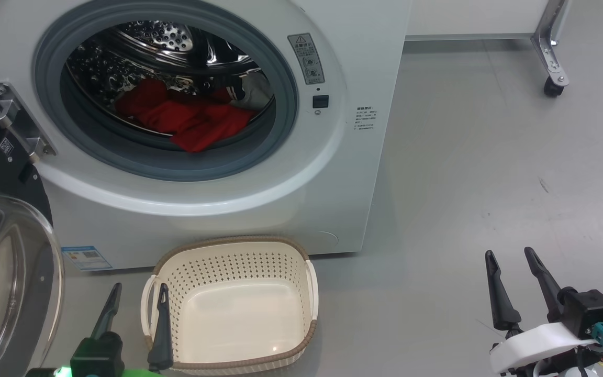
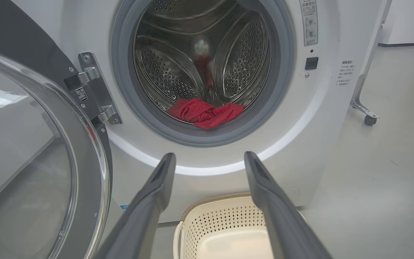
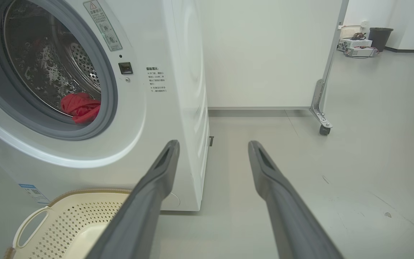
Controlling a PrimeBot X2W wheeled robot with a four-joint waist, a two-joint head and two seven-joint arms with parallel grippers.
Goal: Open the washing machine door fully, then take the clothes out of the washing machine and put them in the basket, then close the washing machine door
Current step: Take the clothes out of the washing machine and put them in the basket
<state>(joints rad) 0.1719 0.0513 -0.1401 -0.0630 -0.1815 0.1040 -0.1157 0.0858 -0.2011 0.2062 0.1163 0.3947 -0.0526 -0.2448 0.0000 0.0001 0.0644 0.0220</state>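
Observation:
The white washing machine [image 1: 259, 173] stands with its black, glass-windowed door [image 1: 3, 251] swung open to the left on its hinge. Red clothes [image 1: 186, 118] lie at the front of the steel drum; they also show as the clothes [image 2: 205, 113] and the clothes [image 3: 80, 107] in the wrist views. The cream basket [image 1: 231, 251] sits on the floor in front of the machine with nothing in it. My left gripper [image 1: 139, 296] is open at the basket's left rim, holding nothing. My right gripper [image 1: 511, 259] is open above the floor, well right of the basket.
A white panel on a metal leg with a caster [image 1: 554, 86] stands at the back right. A dark bin [image 3: 379, 37] and boxes sit far off by the wall. Grey floor [image 1: 490, 173] spreads to the right of the machine.

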